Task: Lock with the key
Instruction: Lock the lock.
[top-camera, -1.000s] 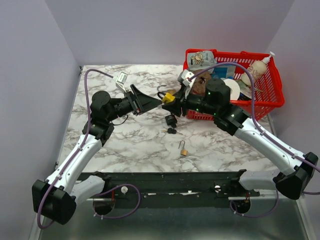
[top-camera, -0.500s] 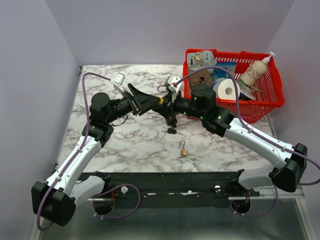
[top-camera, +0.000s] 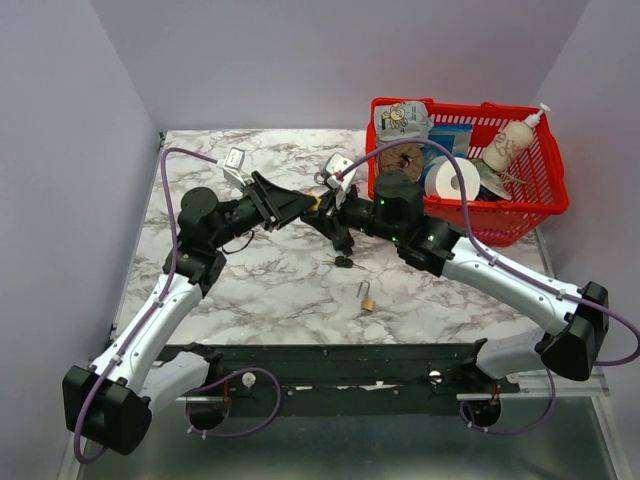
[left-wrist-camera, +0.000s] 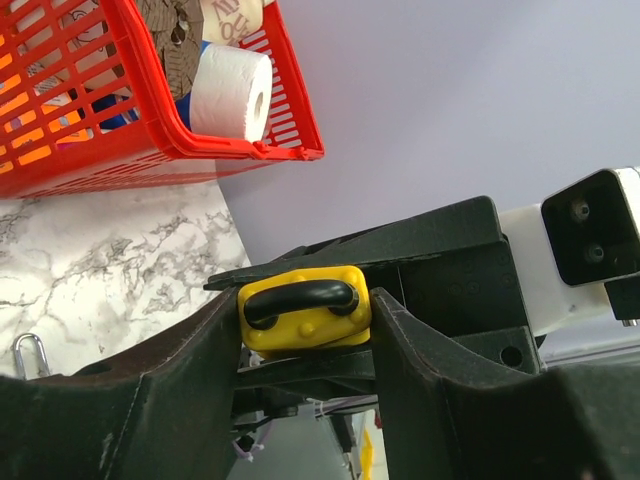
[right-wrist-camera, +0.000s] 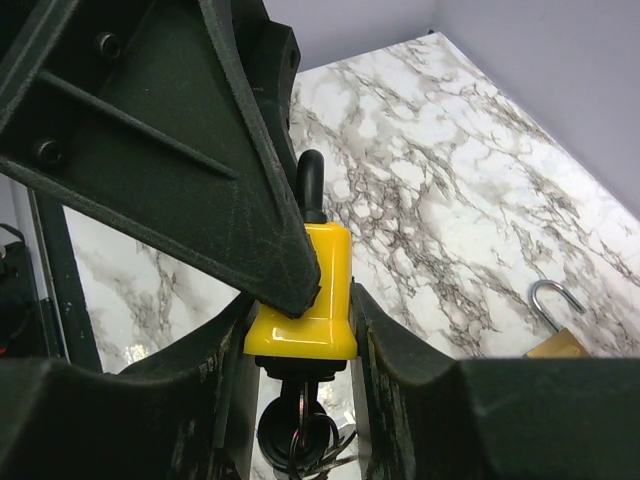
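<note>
A yellow padlock (top-camera: 316, 203) with a black shackle is held above the table between both grippers. My left gripper (top-camera: 303, 205) is closing on it, and in the left wrist view the padlock (left-wrist-camera: 318, 325) sits between the fingers (left-wrist-camera: 200, 380). My right gripper (top-camera: 332, 214) is shut on it from the other side, and in the right wrist view the padlock body (right-wrist-camera: 312, 290) is pinched between the fingers. A black-headed key (right-wrist-camera: 295, 438) with a ring hangs from the padlock's underside.
A small brass padlock (top-camera: 367, 301) with its shackle open lies on the marble table (top-camera: 250, 290); it also shows in the right wrist view (right-wrist-camera: 556, 343). Loose keys (top-camera: 343, 262) lie near it. A red basket (top-camera: 520, 215) of items stands at the back right.
My right arm has carried the yellow padlock leftward to my left gripper. The left fingers now sit around the padlock, so both grippers meet at it.
</note>
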